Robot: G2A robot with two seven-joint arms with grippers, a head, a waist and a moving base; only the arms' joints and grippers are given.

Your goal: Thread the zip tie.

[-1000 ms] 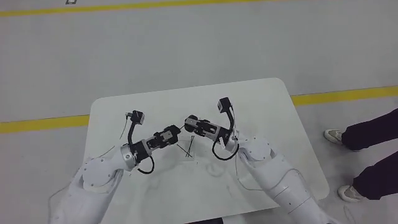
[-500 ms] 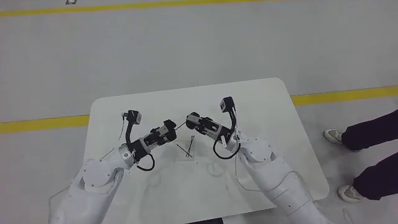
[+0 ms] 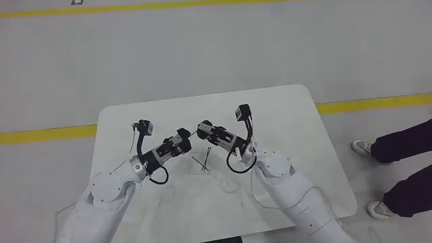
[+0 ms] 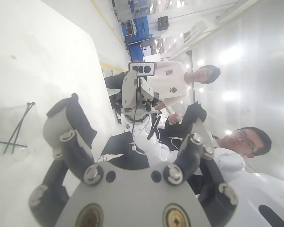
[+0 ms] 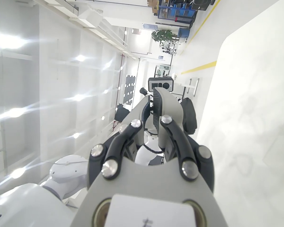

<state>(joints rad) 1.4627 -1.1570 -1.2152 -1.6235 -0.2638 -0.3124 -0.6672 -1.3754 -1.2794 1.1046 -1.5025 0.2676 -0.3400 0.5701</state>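
1. The left gripper [image 4: 135, 102] is hanging above the worktop [image 3: 290, 115] with its fingers [image 4: 68, 119] spread wide apart and nothing between them. It is apparently waiting to receive a tie.
2. The right gripper [image 5: 155, 94] is facing it tip to tip, just beside it, with its fingers pressed together. I cannot tell whether a tie is pinched there.
3. The zip ties [image 3: 202, 162], black and crossed over one another, are lying on the worktop below and between the two grippers. Neither gripper is touching them.
4. By my judgement, threading is not yet happening. The facing pose is likely setting up a mid-air line-up of tail and head, clear of the loose pile.
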